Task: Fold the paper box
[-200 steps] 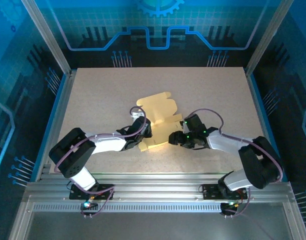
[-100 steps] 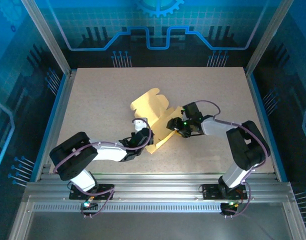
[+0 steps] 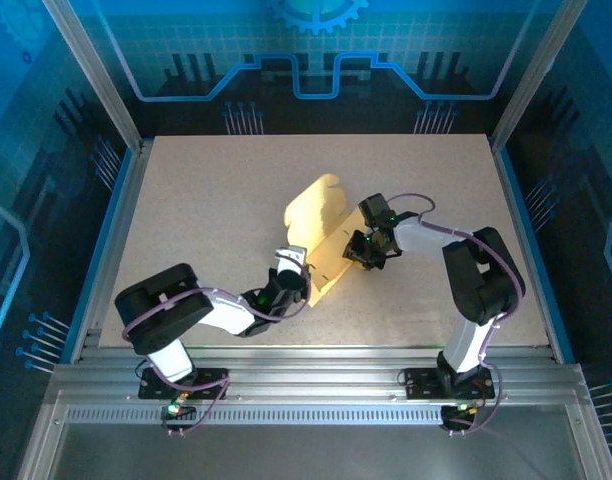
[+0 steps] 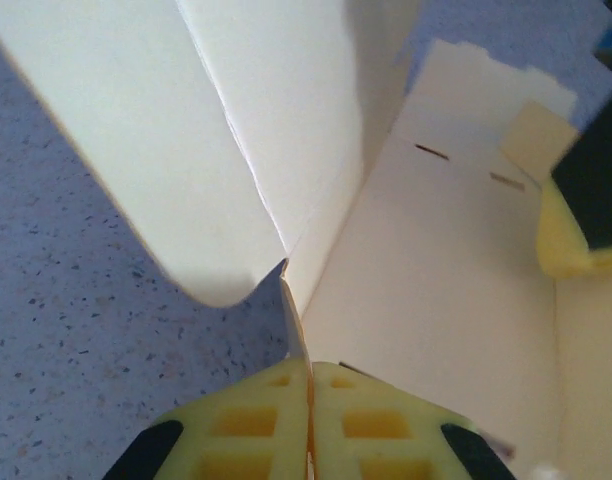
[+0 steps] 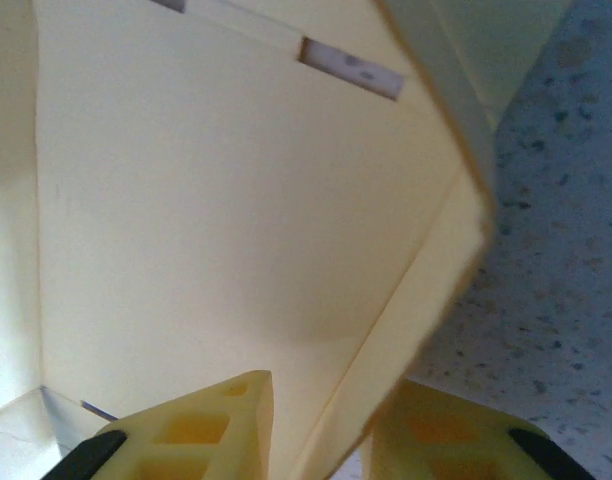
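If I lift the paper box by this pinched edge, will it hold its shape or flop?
Probably floppy: the paper box is thin sheet, and its panels bend along creases in the left wrist view. Likely light: the left gripper, pinching one thin edge, holds a panel off the table. It may tear or crease at that pinch.

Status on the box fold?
Left gripper shut on edge of paper box. Right gripper straddling a flap, grip unclear. Box partly raised, not yet formed. Nothing blocking.
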Controlling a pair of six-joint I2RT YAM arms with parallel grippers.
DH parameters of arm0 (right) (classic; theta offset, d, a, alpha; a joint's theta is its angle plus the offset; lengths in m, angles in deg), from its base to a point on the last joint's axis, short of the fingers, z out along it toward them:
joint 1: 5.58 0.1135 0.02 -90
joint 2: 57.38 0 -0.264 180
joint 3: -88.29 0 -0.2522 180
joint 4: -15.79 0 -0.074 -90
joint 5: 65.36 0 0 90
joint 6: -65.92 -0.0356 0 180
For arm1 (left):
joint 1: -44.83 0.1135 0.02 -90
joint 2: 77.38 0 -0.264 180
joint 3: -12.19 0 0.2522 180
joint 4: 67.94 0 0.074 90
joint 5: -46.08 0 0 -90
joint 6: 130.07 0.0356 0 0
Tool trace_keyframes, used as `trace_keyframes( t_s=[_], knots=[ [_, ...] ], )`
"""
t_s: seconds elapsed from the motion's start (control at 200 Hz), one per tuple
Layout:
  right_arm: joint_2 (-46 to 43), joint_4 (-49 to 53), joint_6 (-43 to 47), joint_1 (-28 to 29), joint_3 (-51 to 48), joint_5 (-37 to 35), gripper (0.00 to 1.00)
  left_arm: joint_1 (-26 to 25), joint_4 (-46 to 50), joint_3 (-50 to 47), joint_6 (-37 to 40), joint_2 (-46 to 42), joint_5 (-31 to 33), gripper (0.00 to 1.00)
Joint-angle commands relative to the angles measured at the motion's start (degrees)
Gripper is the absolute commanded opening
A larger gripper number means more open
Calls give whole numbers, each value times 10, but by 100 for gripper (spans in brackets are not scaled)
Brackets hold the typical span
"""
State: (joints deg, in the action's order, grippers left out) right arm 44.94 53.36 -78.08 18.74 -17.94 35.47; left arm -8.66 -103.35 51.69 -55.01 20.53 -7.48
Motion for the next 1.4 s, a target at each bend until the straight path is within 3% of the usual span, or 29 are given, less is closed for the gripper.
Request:
trace_keyframes(
  t_s=[0.0, 0.16, 0.405, 0.58, 0.645, 0.84, 0.971, 1.111, 1.186, 1.306, 1.391],
  knots=[
    [14, 13, -8, -2, 15, 18, 27, -31, -149, -19, 127, 27, -22, 8],
    [22, 17, 6, -11, 21, 20, 26, -50, -129, -11, 197, 37, -6, 11],
    [46, 14, 32, -31, 34, 34, 21, -93, -87, 28, 373, 69, 62, 13],
    [56, 10, 50, -46, 42, 47, 22, -93, -49, 45, 396, 78, 61, 18],
    [58, 11, 54, -50, 44, 48, 21, -93, -15, 52, 376, 73, 55, 21],
    [70, 13, 62, -54, 50, 46, 20, -93, 37, 55, 316, 44, 47, 54],
    [82, 13, 63, -55, 56, 47, 20, -91, 71, 39, 276, -1, 33, 67],
    [90, 13, 64, -56, 63, 47, 20, -73, 139, 12, 182, -83, 14, 77],
    [94, 18, 67, -57, 69, 45, 20, -49, 193, -2, 103, -140, 5, 81],
    [97, 22, 70, -59, 74, 44, 17, 29, 314, -12, -49, -235, -55, 90],
    [98, 25, 72, -59, 77, 45, 13, 79, 367, -20, -108, -290, -74, 92]
  ],
)
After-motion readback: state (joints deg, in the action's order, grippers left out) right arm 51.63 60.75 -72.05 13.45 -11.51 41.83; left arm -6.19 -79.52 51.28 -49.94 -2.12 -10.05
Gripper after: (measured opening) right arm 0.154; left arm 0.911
